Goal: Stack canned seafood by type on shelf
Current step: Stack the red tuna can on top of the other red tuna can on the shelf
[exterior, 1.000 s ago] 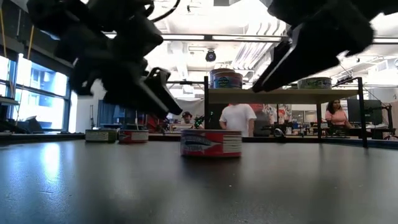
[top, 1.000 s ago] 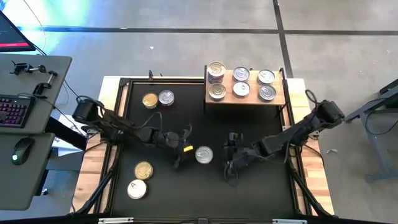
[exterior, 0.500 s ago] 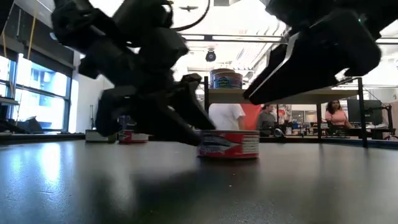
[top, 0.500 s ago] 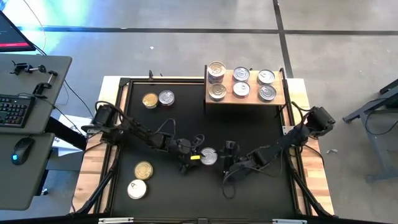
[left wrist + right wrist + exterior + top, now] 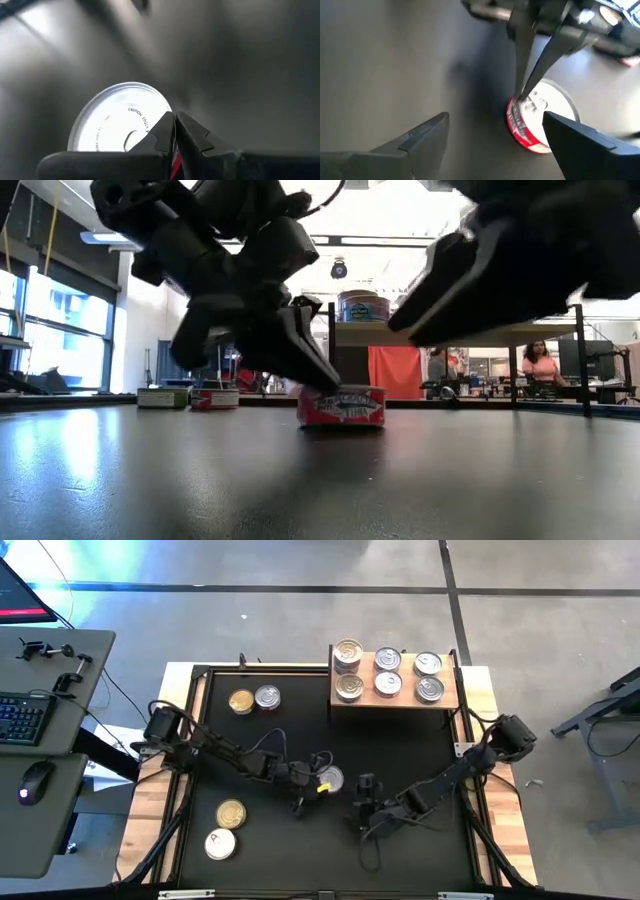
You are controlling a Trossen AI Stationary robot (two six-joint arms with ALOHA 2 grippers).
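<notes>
The left hand (image 5: 312,783) has its two dark fingers (image 5: 167,131) pressed tight together, and the left wrist view shows them meeting at the rim of the short round silver-topped tin with a red label (image 5: 329,779) rather than around it, so it holds nothing and only touches the tin's edge. That tin sits flat on the black counter (image 5: 400,740) near its middle, well apart from the small light-wood shelf on a black frame (image 5: 404,672) at the far edge, where six tins (image 5: 388,673) already stand, the gold-topped ones (image 5: 348,652) at one end forming a taller pile. The right hand (image 5: 366,802) hovers just beside the red-labelled tin with its fingers spread wide and empty. The main risk, as I judge it, is that the closed left fingers act as a wedge: any further push would slide or spin the tin across the smooth counter, perhaps away from the waiting right hand or into it. A downward press on the rim could also tip the tin onto its edge. Reopening without backing off first might flick it sideways. The two hands are close enough that a careless move could knock one against the other. Four more tins (image 5: 242,701) wait on the left side of the counter, clear of all this.
</notes>
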